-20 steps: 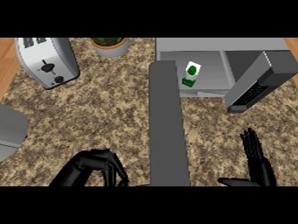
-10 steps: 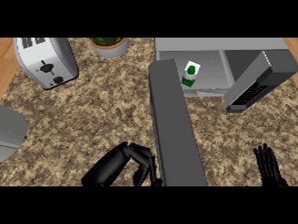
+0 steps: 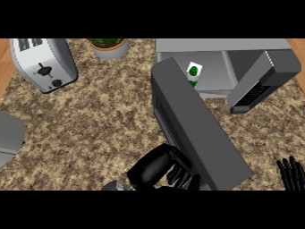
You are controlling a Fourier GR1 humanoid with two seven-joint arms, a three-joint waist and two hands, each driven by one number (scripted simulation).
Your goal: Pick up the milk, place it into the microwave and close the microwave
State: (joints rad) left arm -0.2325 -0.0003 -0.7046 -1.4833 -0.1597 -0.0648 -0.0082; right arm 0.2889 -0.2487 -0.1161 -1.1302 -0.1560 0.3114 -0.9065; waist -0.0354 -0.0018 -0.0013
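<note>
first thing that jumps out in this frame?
The microwave door, a long dark slab swung partway across the middle of the counter, with the left hand pressed against its near end at the lower edge. Behind it, the milk stands upright inside the open microwave at the top right. The right hand rests open at the lower right.

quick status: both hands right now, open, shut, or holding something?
Left hand: against the microwave door, fingers hidden; cannot tell.
Right hand: open, fingers straight, holding nothing, at the lower right edge.
</note>
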